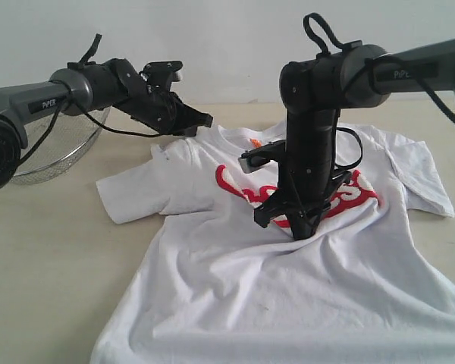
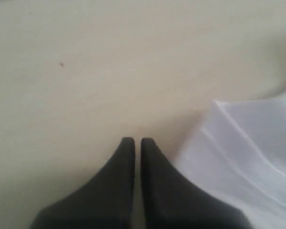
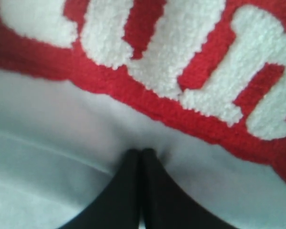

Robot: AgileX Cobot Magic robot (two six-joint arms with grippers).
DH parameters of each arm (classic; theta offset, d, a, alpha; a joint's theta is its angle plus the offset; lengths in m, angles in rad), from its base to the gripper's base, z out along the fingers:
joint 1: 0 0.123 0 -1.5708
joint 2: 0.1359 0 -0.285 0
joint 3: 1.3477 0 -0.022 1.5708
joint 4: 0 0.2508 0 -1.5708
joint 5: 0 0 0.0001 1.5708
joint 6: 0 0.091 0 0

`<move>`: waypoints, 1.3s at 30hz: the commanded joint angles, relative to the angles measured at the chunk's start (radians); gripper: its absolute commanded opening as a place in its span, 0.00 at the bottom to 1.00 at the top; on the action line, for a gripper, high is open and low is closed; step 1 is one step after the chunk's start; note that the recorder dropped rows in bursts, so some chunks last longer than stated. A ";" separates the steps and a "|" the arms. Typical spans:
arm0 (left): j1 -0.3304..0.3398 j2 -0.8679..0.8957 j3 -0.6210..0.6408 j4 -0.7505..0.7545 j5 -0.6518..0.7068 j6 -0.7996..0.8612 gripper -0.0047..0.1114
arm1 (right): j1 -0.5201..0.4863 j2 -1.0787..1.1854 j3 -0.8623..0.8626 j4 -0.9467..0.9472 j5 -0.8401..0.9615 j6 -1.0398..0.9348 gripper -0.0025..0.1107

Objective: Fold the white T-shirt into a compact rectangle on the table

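Two claws: both shut, the right jaws pressed together with no gap showing, the left with a slight gap.
Right claw (image 1: 299,230): points straight down, tips planted on the white T-shirt (image 1: 235,273) at mid-chest, just below the red lettering (image 3: 133,90). Creases run in toward the tips, but I cannot tell whether a pinch of cloth is caught between them.
Left claw (image 1: 203,120): empty, hanging above the worktop (image 1: 45,250) just off the shirt's shoulder and clear of the cloth. Its wrist view shows a white edge right beside the tips.
Shirt position: spread face-up on the worktop, collar at the far side, hem toward the exterior camera, one sleeve out to each side.
Key relation: the long axis runs collar to hem, passing through the right claw's contact point. The right arm is on the garment, the left beside its sleeve. By my judgement, a fold calls for a claw at an edge, not mid-chest.
Surface: pale, matte and flat; the cloth is rumpled around the chest and hem.
Room: plain light wall behind; a wire-mesh basket (image 1: 53,155) at the far left, apart from the shirt.
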 commanded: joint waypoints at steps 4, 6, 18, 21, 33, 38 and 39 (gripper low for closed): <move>0.064 -0.060 -0.087 -0.114 0.047 0.119 0.08 | -0.009 -0.013 -0.124 -0.150 -0.050 0.045 0.02; 0.069 -0.089 -0.087 -0.111 0.125 0.127 0.08 | -0.009 -0.042 -0.159 -0.235 -0.074 0.097 0.02; 0.041 -0.102 -0.087 -0.115 0.485 0.110 0.08 | -0.174 -0.048 -0.248 -0.300 -0.157 0.136 0.02; 0.015 -0.078 -0.087 -0.118 0.480 0.110 0.08 | -0.219 -0.020 -0.248 -0.211 -0.184 0.067 0.02; -0.026 0.028 -0.087 -0.011 0.370 0.012 0.08 | -0.230 0.050 -0.248 -0.092 -0.340 0.015 0.02; -0.011 0.084 -0.087 0.003 0.278 0.002 0.08 | -0.230 0.050 -0.248 -0.071 -0.379 0.019 0.02; 0.002 0.094 -0.087 0.003 0.253 0.002 0.08 | -0.230 0.050 -0.248 -0.071 -0.389 0.019 0.02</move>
